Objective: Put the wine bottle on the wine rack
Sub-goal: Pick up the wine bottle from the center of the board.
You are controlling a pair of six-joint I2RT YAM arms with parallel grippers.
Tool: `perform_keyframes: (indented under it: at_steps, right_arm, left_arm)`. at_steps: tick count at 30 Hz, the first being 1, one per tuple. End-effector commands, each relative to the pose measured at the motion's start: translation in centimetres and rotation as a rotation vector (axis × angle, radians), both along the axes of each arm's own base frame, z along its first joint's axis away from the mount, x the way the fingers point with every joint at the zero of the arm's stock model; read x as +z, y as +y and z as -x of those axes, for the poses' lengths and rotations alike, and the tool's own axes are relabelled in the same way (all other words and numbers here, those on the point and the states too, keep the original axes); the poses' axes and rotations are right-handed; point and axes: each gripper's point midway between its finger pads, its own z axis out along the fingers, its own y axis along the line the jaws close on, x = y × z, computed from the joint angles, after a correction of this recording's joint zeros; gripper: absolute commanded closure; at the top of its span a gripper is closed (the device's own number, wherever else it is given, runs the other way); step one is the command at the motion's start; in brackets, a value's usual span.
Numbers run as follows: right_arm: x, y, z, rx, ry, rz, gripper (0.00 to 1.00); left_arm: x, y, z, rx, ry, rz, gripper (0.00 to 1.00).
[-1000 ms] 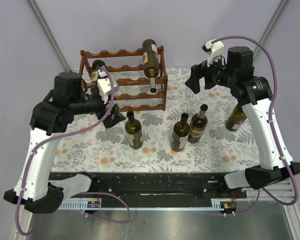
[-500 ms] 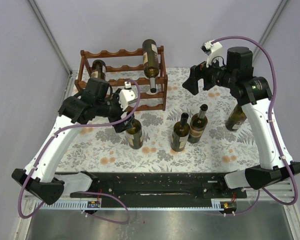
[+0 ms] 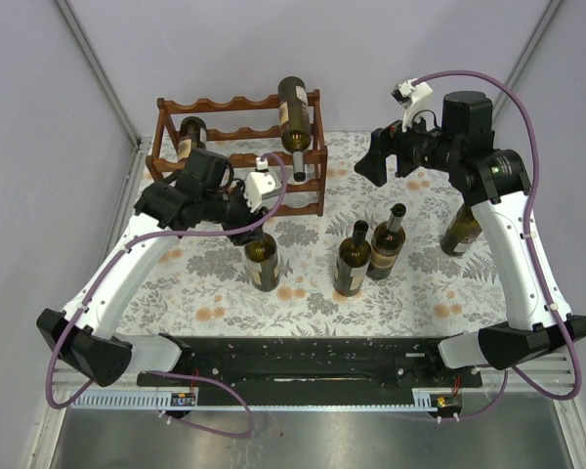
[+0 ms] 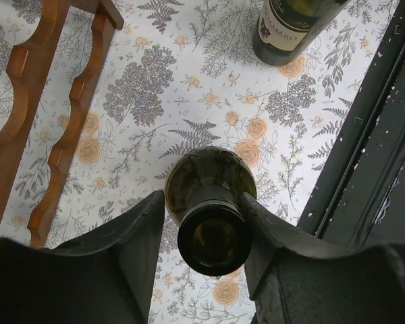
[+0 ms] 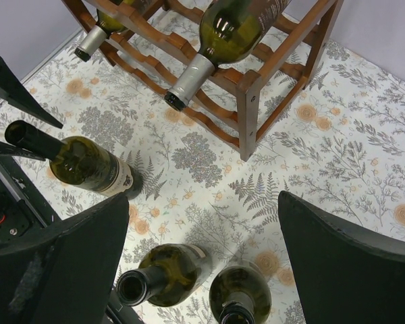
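Observation:
A dark green wine bottle [image 3: 262,259] stands upright on the flowered cloth in front of the wine rack [image 3: 239,156]. My left gripper [image 3: 257,228] is over it, closing around its neck. In the left wrist view the bottle's open mouth [image 4: 212,235] sits between my two dark fingers [image 4: 138,236], which are closing in from both sides. The rack's brown scalloped rails [image 4: 54,101] are at the left of that view. My right gripper [image 3: 376,156] hangs open and empty in the air to the right of the rack, wide apart in its own view [image 5: 204,202].
Two bottles lie on the rack, one at the top right [image 3: 293,112] and one at the left [image 3: 188,137]. Three more stand on the cloth: a pair in the middle [image 3: 352,259] [image 3: 386,244] and one behind my right arm [image 3: 459,230]. A black rail [image 3: 293,362] borders the near edge.
My left arm swung away from the rack's left end, came down over the standing bottle and began closing its jaws around the neck. The right arm has barely moved.

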Motion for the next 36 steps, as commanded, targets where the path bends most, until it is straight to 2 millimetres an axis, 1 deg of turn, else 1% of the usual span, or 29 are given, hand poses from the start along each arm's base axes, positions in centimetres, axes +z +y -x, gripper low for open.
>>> perform_keyframes:
  at_steps: [1,3,4,5,8,9,13,18,22,28,30,31,33,36]
  right_arm:
    - [1.8,0.0,0.4,0.013,-0.06,-0.023,0.01]
    - [1.8,-0.1,0.7,0.013,-0.065,-0.02,0.01]
    - [1.9,-0.1,0.7,0.013,-0.071,-0.017,0.01]
    - [1.9,-0.1,0.8,0.014,-0.072,-0.019,0.01]
    - [2.0,0.0,0.9,0.023,-0.071,-0.024,0.01]
    - [2.2,0.1,0.9,0.026,-0.071,-0.029,0.0]
    - [2.5,0.5,1.1,0.042,-0.058,-0.049,0.0]
    - [3.3,1.9,2.0,0.121,-0.038,-0.106,0.0]
    - [3.7,3.4,2.6,0.181,-0.047,-0.116,0.01]
    - [3.9,6.9,4.6,0.306,-0.099,-0.082,0.01]
    - [3.5,8.1,5.3,0.355,-0.098,-0.078,0.0]
    - [3.2,8.6,5.6,0.384,-0.095,-0.077,0.01]
    - [3.1,9.5,6.2,0.436,-0.089,-0.109,0.01]
    - [2.7,10.7,6.5,0.485,-0.061,-0.148,0.01]
  left_arm:
    - [0.5,-0.6,-0.5,-0.016,-0.039,0.024,0.49]
    - [0.3,-0.6,-0.3,-0.022,-0.037,0.023,0.54]
    - [0.1,-0.6,-0.2,-0.025,-0.03,0.024,0.61]
    - [0.1,-0.6,-0.2,-0.024,-0.026,0.025,0.72]
    - [0.1,-0.7,0.0,-0.025,-0.02,0.03,0.99]
    - [0.2,-0.7,0.0,-0.025,-0.021,0.033,1.0]
    - [1.3,-0.9,0.5,-0.038,-0.034,0.062,1.0]
    - [4.9,-1.1,0.4,-0.035,-0.108,0.118,1.0]
    - [9.1,-1.7,0.7,-0.047,-0.173,0.191,1.0]
    - [14.7,-2.2,1.3,-0.056,-0.224,0.281,1.0]
    - [16.5,-2.2,1.1,-0.05,-0.257,0.303,1.0]
    - [18.0,-2.1,1.1,-0.043,-0.291,0.32,1.0]
    - [20.0,-2.0,0.4,-0.015,-0.343,0.336,1.0]
    - [23.4,-1.9,-0.1,0.018,-0.413,0.388,1.0]
